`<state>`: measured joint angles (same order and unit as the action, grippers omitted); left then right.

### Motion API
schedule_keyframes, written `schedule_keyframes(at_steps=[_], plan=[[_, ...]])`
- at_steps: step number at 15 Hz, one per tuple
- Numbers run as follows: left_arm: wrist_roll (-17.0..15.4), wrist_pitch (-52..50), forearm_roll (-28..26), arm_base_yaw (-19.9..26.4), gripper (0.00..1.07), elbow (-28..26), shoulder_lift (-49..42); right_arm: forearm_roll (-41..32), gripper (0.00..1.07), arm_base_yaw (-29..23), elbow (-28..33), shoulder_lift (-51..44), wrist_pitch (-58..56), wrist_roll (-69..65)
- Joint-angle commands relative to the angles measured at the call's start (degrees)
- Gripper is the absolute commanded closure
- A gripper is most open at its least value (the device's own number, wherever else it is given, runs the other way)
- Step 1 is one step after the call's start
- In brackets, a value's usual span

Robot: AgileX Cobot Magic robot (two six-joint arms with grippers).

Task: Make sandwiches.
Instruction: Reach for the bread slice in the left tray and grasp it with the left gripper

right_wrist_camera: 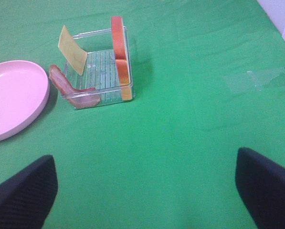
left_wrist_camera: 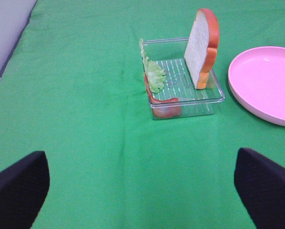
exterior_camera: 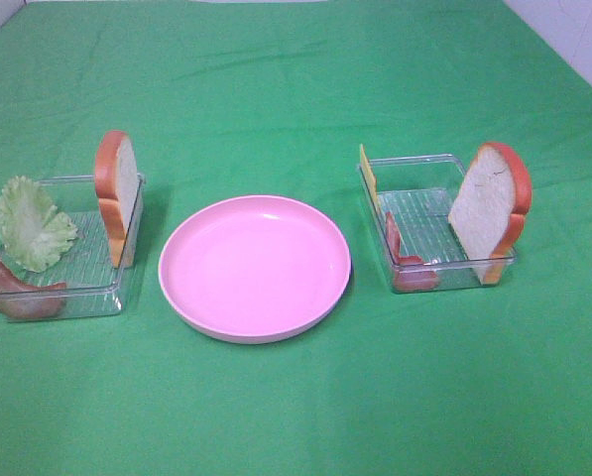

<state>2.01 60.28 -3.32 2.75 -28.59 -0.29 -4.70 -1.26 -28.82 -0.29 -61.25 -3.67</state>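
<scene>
The sandwich parts lie apart in two clear trays. The left tray (exterior_camera: 87,297) holds an upright bread slice (exterior_camera: 117,193), a lettuce leaf (exterior_camera: 33,223) and a bacon strip (exterior_camera: 13,288). The right tray (exterior_camera: 410,159) holds a cheese slice (exterior_camera: 369,174), a bacon strip (exterior_camera: 400,258) and a leaning bread slice (exterior_camera: 486,208). No arm shows in the exterior view. My left gripper (left_wrist_camera: 140,191) is open and empty, well short of its tray (left_wrist_camera: 180,71). My right gripper (right_wrist_camera: 144,191) is open and empty, well short of its tray (right_wrist_camera: 101,64).
A round pink plate (exterior_camera: 254,266) with nothing on it sits between the trays on the green cloth (exterior_camera: 296,416). A clear flat film (right_wrist_camera: 261,78) lies on the cloth to one side in the right wrist view. The cloth's far corners meet a white wall.
</scene>
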Motion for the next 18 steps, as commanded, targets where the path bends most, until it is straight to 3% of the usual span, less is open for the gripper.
schedule_keyframes(at_steps=[1,13,16,18], plan=[[-0.06,-0.52,-0.06,0.06,0.08,0.06,-1.15,-0.11,0.11,0.11,0.06,-0.8,0.86,0.97],[-0.11,-0.23,-0.74,0.06,0.08,-0.06,2.12,-0.11,0.11,0.11,0.06,-0.8,0.86,0.97],[2.35,2.52,-0.06,0.06,0.08,-4.93,12.15,-0.11,0.11,0.11,0.06,-0.8,0.86,0.97],[2.35,4.47,-0.06,0.06,0.08,-9.68,20.28,-0.11,0.11,0.11,0.06,-0.8,0.86,0.97]])
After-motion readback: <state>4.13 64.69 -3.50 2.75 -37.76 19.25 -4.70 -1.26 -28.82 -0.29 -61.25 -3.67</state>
